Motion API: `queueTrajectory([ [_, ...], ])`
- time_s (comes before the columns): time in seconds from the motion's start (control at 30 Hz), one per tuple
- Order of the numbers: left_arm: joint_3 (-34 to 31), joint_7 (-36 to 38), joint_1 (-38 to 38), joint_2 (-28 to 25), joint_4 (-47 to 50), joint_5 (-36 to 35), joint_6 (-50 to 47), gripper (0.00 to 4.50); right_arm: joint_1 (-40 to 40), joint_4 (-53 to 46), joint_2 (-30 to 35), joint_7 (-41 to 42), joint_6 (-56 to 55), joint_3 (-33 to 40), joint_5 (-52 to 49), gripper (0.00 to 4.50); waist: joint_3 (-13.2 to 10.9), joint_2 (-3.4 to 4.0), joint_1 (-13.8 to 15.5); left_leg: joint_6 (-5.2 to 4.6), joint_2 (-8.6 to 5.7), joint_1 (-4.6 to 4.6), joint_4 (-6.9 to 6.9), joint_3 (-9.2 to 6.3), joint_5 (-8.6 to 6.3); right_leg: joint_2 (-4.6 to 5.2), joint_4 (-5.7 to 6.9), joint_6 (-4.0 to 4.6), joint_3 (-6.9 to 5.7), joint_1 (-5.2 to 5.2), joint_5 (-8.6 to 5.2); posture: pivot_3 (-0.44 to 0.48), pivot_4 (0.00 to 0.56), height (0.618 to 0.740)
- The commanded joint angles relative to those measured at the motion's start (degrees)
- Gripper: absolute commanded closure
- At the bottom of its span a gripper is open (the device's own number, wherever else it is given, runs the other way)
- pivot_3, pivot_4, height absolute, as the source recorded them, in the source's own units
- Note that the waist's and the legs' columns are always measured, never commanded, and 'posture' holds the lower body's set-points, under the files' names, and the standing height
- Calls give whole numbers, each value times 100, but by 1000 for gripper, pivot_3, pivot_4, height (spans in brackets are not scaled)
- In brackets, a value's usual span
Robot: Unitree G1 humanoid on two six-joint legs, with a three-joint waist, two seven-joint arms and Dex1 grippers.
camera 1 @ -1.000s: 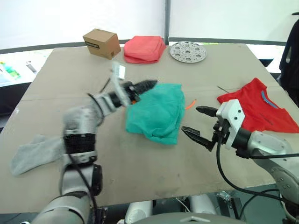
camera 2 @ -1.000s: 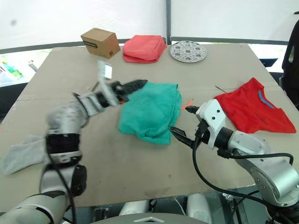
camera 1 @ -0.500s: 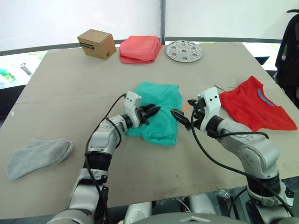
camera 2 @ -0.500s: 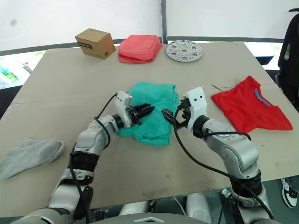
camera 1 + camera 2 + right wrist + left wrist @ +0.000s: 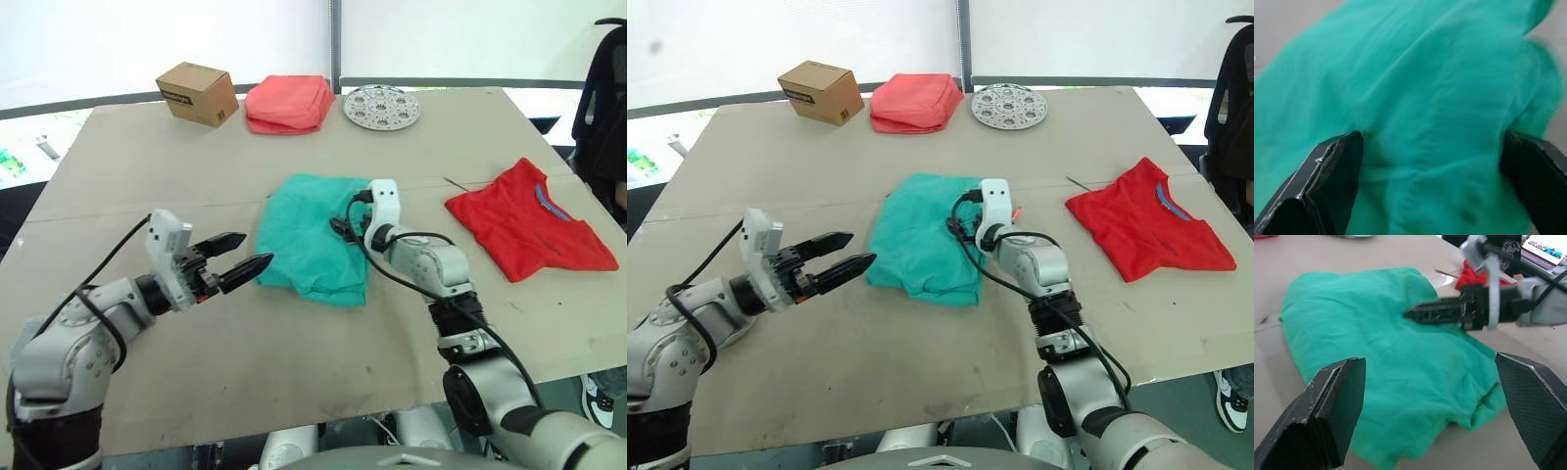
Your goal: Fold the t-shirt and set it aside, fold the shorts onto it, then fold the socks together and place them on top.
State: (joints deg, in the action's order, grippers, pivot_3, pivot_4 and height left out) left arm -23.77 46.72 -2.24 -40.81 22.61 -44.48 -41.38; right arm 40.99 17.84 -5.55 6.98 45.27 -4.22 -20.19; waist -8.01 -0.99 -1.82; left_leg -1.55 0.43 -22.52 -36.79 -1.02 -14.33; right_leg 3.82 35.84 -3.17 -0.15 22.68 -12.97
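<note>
The teal-green shorts [image 5: 309, 245] lie crumpled in the middle of the table. My right gripper [image 5: 341, 227] rests over their upper right part. It is open, and the right wrist view has teal fabric spanning the wide gap between its fingers [image 5: 1332, 181]. My left gripper [image 5: 250, 253] is open and empty, hovering just off the left edge of the shorts. In the left wrist view its spread fingers frame the shorts [image 5: 1376, 352]. The red t-shirt [image 5: 529, 220] lies spread flat at the right of the table, blue label showing. The socks are hidden from view.
At the back of the table stand a cardboard box [image 5: 196, 93], a folded coral-pink cloth [image 5: 287, 103] and a round perforated metal disc [image 5: 382, 106]. A black chair [image 5: 607, 98] stands beyond the right edge.
My left gripper has opened and drawn back to the left, off the shorts. My right gripper has moved left onto the shorts. The camera has also shifted.
</note>
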Motion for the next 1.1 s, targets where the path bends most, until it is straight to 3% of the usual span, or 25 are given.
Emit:
queueTrajectory([
  [0.03,-301,-3,-186,-69,342,-211,34,21,-177,107,-114,784,509,-523,-114,0,5,-8,-42,0,0,1,1,-1,0,0,0,1,-1,1,0,0,150,740],
  [0.27,-317,602,-679,-491,438,-179,113,21,-472,417,464,1621,368,-1541,625,0,24,-22,-82,1,9,72,57,33,-1,-9,4,40,24,-20,-24,0,150,740],
  [0.37,-416,975,-872,-749,323,-143,174,0,-492,615,662,1754,132,-1773,974,903,42,-17,-76,1,15,77,61,38,-2,-11,4,50,25,-20,-31,0,150,740],
  [0.63,43,1187,-682,-778,223,12,404,0,-1008,-175,1074,2001,-106,-1786,1284,4325,80,-13,-38,1,14,79,57,41,-2,1,1,51,26,-29,-33,0,150,740],
  [0.77,338,1122,-502,-661,365,-83,347,0,-1449,-1341,1062,2053,131,-1035,650,4421,80,-12,9,1,9,75,56,40,-2,15,0,51,20,-30,-33,0,150,740],
  [0.93,833,916,-145,-385,540,-175,257,0,-2084,-3409,1547,2118,492,20,-131,4421,50,9,124,1,2,44,54,35,-2,22,-6,50,13,-8,-32,0,150,740],
  [1.1,1321,896,432,-70,415,-254,221,0,-2301,-4958,1774,1615,1148,1306,-832,4421,38,-1,116,0,0,34,47,37,-1,18,-8,48,16,-2,-33,0,150,740],
])
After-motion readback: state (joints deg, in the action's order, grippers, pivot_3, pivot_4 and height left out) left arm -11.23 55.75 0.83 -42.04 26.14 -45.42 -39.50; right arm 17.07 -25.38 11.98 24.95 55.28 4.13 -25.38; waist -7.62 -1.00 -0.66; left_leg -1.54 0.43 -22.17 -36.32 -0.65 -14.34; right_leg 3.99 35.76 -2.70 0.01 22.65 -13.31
